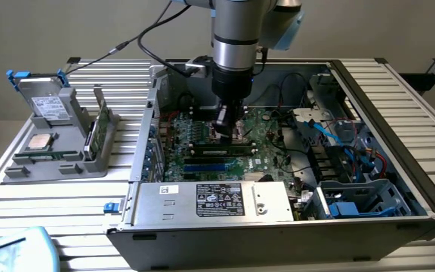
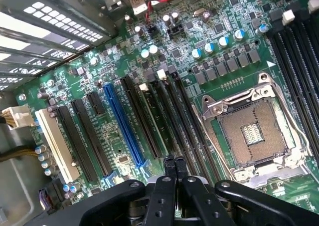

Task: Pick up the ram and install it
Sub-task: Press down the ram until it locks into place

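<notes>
Over motherboard: one end effector, fingers pressed together, holding nothing; one ram seated in slot.

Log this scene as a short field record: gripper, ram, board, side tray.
gripper: black two-finger gripper, shut, nothing between the fingertips, low over the memory slots
ram: long narrow memory stick with dark chips, lying along a slot just below the gripper; whether it is fully seated cannot be told
board: green motherboard inside the open grey computer case; its silver processor socket is empty
side tray: grey holder at the exterior view's left, holding a grey boxy drive and a square silver processor chip
</notes>
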Controlling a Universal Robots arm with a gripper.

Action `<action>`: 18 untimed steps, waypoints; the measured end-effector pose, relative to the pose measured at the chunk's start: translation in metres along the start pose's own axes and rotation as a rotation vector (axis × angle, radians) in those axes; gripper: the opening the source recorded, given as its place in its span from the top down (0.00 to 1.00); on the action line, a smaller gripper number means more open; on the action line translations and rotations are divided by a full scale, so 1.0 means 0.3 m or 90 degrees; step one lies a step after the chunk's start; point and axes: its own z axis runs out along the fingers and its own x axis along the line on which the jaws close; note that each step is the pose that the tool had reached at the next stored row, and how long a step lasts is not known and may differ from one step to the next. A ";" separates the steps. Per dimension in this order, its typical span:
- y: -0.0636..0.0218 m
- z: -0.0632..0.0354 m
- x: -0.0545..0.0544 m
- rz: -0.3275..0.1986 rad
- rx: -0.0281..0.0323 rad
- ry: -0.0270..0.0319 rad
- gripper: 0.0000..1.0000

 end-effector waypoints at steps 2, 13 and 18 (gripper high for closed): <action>0.000 0.000 0.000 0.015 0.0001 -0.0006 0.90; 0.000 0.000 0.000 0.104 -0.0019 -0.0030 0.90; 0.000 0.001 0.000 0.144 -0.0035 -0.0036 0.90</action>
